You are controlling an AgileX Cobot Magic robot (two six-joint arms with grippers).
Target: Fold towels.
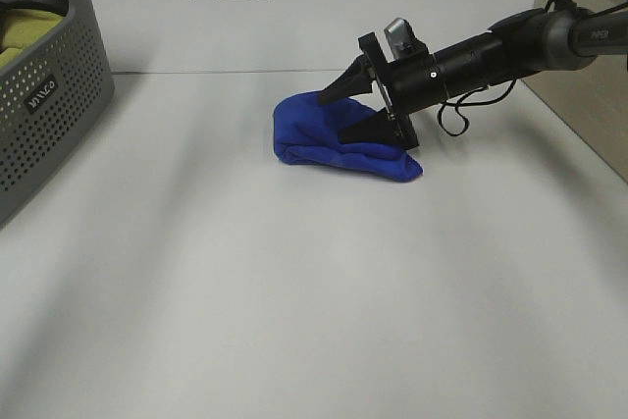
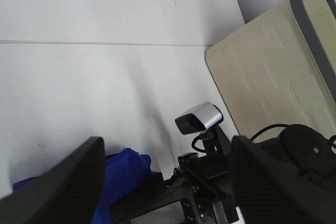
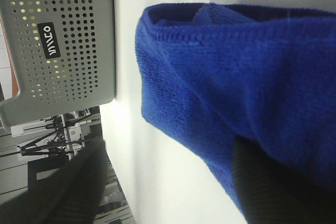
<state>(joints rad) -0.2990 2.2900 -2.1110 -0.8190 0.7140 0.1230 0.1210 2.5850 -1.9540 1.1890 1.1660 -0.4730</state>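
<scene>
white tabletop fills the scene, a thin seam line crossing its far part. grey perforated basket sits at the left edge, yellow-green cloth inside. beige panelled surface borders the table's right side. soft, even light.

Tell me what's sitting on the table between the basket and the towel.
Nothing: in the exterior high view only bare white table separates the basket from the towel.
</scene>
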